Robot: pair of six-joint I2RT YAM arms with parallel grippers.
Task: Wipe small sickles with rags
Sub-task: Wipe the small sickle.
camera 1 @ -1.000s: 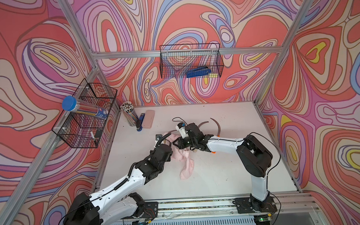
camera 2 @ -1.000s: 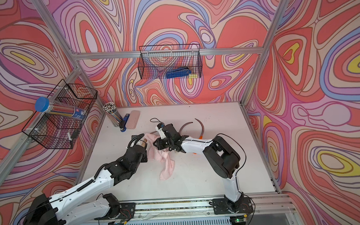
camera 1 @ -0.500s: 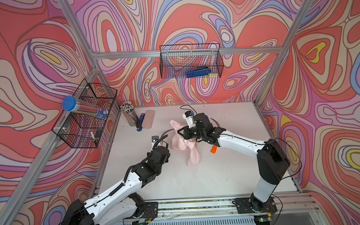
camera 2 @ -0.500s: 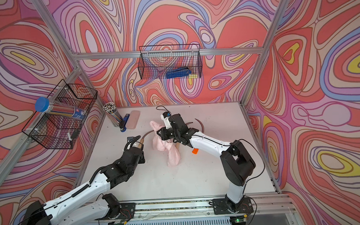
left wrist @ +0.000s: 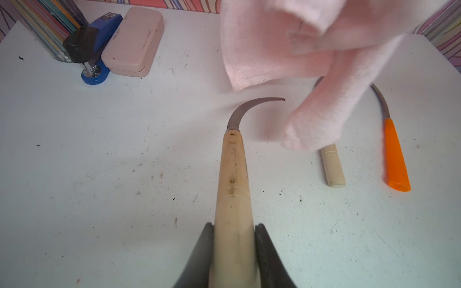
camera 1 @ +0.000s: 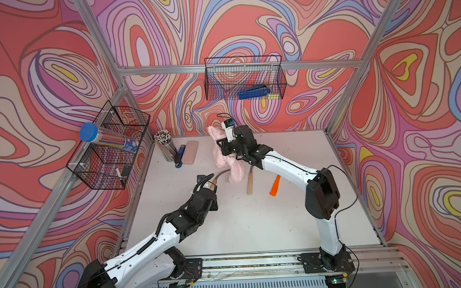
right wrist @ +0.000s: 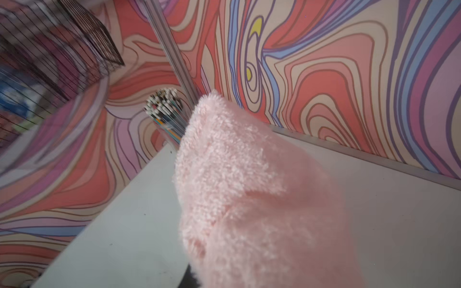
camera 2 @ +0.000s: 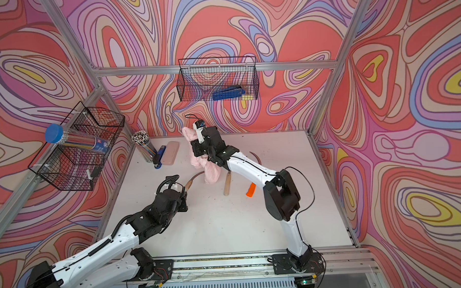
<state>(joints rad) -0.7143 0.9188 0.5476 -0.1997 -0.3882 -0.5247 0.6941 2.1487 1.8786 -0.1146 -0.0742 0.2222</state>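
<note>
Over the scuffed white tabletop (left wrist: 99,174), left gripper (left wrist: 234,233) clamps a pale-wood-handled sickle (left wrist: 233,162) with curved dark blade, while right gripper (camera 1: 223,147) pinches a fluffy pink terry rag (camera 1: 234,171).

My left arm (camera 1: 148,242) and right arm (camera 1: 285,163) share one build: white link shells, black joint housings. A ribbed black cable runs along the left shell, lower left of frame; a thin black cable loops off the right elbow. My left hand (left wrist: 234,225) fingers (left wrist: 199,254): dark grey, tapered.
</note>
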